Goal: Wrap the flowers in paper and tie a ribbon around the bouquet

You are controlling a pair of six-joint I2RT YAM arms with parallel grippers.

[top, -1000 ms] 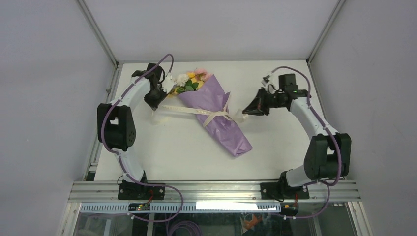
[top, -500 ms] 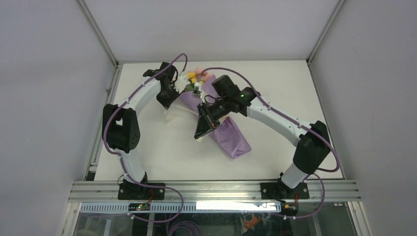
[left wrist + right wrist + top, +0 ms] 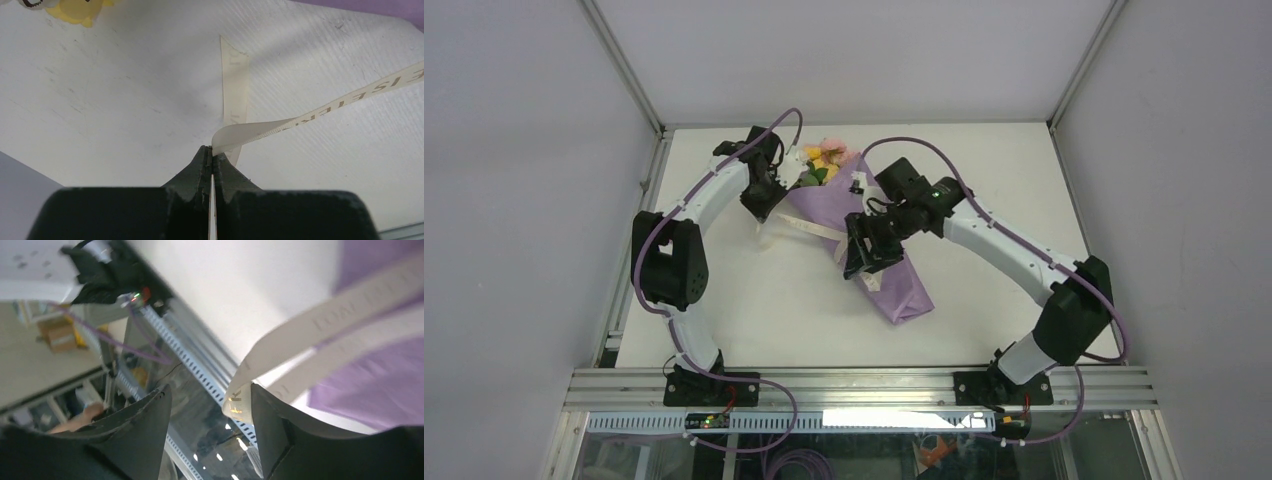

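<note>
A white, faintly scuffed bench (image 3: 754, 310) sits in a booth of pale grey walls (image 3: 524, 150), with aluminium rails (image 3: 854, 385) along its near edge. The bouquet (image 3: 899, 290) lies at mid-bench, blooms toward the far edge. The left end effector (image 3: 210, 152) is clenched on the cream ribbon (image 3: 325, 105), which runs toward the bouquet. The right end effector (image 3: 210, 390) stands released over the purple wrap, a ribbon end loose between its jaws.

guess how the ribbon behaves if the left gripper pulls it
Probably floppy: the ribbon folds back on itself at the shut left gripper. Likely light, being so thin. Its other end may drag freely, hanging loose beside the open right gripper.
</note>
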